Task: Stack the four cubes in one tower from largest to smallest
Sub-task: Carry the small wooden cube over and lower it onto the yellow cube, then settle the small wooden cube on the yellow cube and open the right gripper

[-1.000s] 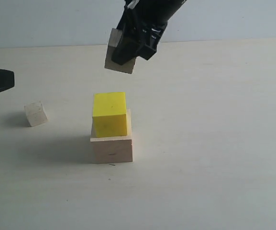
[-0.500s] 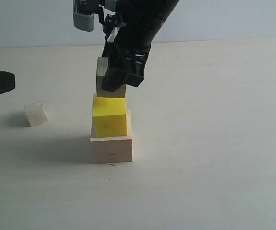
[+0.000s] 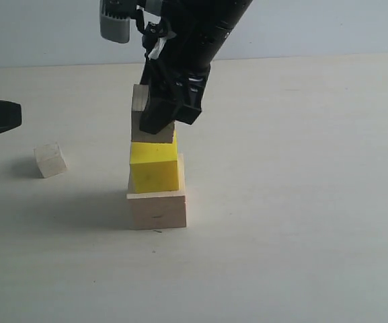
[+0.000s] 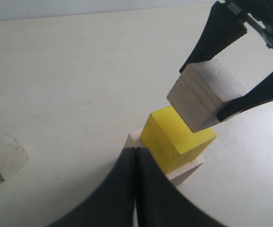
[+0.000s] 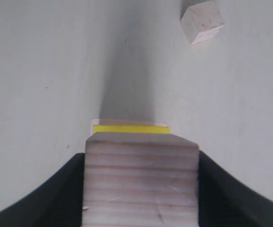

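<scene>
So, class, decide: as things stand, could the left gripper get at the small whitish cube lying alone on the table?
Probably yes. The small whitish cube sits apart from the stack, on the side of the left gripper, with nothing around it. That gripper is shut, though, so it must open first.

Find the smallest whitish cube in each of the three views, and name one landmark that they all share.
Exterior view: smallest cube sits alone on the table, left of the yellow cube.
Left wrist view: smallest cube sits on bare table, well apart from the yellow cube.
Right wrist view: smallest cube sits far beyond the yellow cube, seen as a thin strip.
Shared landmark: the yellow cube, visible in all three.
</scene>
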You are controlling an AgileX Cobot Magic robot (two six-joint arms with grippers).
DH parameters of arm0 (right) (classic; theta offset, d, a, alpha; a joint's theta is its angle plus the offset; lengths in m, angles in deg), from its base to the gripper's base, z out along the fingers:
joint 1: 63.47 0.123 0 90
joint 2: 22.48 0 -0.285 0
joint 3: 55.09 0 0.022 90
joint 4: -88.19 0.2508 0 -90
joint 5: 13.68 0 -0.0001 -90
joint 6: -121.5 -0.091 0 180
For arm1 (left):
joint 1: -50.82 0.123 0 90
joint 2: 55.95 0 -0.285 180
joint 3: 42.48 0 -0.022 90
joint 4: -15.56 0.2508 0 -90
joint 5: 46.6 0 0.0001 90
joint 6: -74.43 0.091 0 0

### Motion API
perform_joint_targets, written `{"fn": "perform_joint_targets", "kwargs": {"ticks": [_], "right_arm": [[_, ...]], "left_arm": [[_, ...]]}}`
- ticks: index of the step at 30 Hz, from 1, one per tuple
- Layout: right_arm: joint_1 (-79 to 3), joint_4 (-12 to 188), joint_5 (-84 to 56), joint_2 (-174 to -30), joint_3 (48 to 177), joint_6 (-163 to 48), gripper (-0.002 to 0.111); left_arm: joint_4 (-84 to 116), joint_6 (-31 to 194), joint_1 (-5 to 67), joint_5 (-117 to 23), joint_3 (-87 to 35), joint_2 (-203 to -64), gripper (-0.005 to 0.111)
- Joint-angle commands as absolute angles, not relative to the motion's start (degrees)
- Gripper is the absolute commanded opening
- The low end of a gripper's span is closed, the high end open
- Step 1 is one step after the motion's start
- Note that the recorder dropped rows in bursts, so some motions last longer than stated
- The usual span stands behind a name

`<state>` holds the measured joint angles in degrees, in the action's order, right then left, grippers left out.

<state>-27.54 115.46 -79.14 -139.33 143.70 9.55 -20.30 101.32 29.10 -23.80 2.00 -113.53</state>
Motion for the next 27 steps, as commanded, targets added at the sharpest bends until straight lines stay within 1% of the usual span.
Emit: {"fn": "perform_joint_targets", "kwargs": {"ticks": [1,16,20,22,27], "right_arm": [[-27.5,116.5,-78.3,-139.1,144.0,10.4,0.0],[-27.5,115.8,-77.3,-141.1,144.0,10.3,0.0],[-27.5,114.9,-79.1,-141.1,144.0,10.4,0.0],[-27.5,114.9,-79.1,-141.1,144.0,10.4,0.002],[-27.5,115.2,-78.4,-141.1,144.0,10.4,0.012]], "left_arm": [[-20.5,101.1,29.2,-24.0,2.3,-113.1,0.0],[-20.5,101.1,29.2,-24.0,2.3,-113.1,0.0],[-20.5,101.1,29.2,-24.0,2.3,-113.1,0.0],[-20.5,101.1,29.2,-24.0,2.3,-113.1,0.0],[-20.5,101.2,29.2,-24.2,2.3,-113.1,0.0]]}}
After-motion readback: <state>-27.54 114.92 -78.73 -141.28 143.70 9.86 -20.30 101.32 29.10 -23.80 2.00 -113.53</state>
